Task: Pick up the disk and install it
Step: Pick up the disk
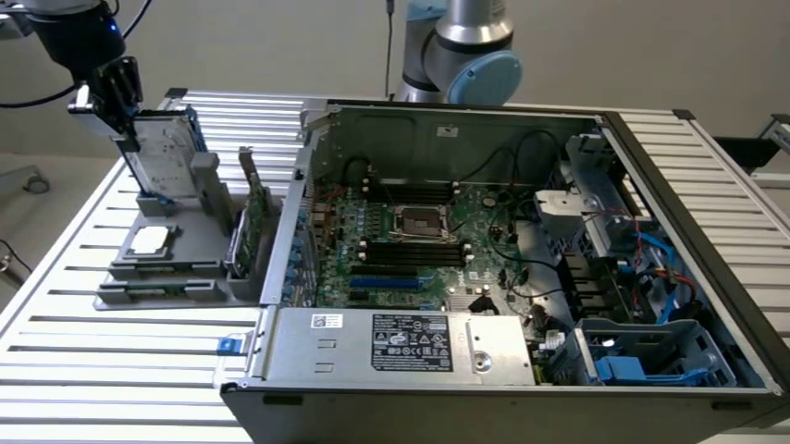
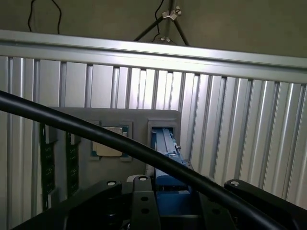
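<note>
pincer (image 1: 126, 129) (image 2: 170, 206): closed on the top edge of the disk (image 1: 166, 153) (image 2: 165, 143), jaws flanking its blue carrier | disk: on edge in the grey fixture (image 1: 161, 273), by the worktop (image 1: 74, 356) edge at the exterior view's left | long axis upright, directly below pincer | open computer case (image 1: 494, 231): well apart, toward the exterior view's right

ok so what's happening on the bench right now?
The arm's gripper is closed on the flat silver-grey metal disk in its blue plastic carrier, which stands upright at the grey plastic parts holder on the exterior view's left. The open grey metal computer case sits beside it, to the right. The disk is not installed yet.
</note>
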Robot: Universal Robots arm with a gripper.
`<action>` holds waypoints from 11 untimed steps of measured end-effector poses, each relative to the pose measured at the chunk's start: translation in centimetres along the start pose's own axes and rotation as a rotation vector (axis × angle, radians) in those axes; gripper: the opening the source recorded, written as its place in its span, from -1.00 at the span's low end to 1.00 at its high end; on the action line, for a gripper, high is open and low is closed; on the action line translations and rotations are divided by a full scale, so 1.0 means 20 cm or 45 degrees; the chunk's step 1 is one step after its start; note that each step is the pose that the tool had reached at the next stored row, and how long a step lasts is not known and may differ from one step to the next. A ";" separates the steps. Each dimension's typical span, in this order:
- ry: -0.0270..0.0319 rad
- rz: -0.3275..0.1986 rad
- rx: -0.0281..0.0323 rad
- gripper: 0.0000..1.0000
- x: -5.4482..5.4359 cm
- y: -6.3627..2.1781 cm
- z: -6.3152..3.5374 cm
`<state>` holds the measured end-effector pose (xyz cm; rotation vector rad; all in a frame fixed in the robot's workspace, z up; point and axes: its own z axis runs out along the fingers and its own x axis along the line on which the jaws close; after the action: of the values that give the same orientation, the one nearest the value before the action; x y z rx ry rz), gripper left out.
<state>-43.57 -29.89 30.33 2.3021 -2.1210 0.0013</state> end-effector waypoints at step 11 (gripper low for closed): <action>0.0000 0.000 -0.0005 -0.35 0.00 -0.007 -0.230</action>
<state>-43.39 -29.89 34.93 2.3018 -2.1209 0.0009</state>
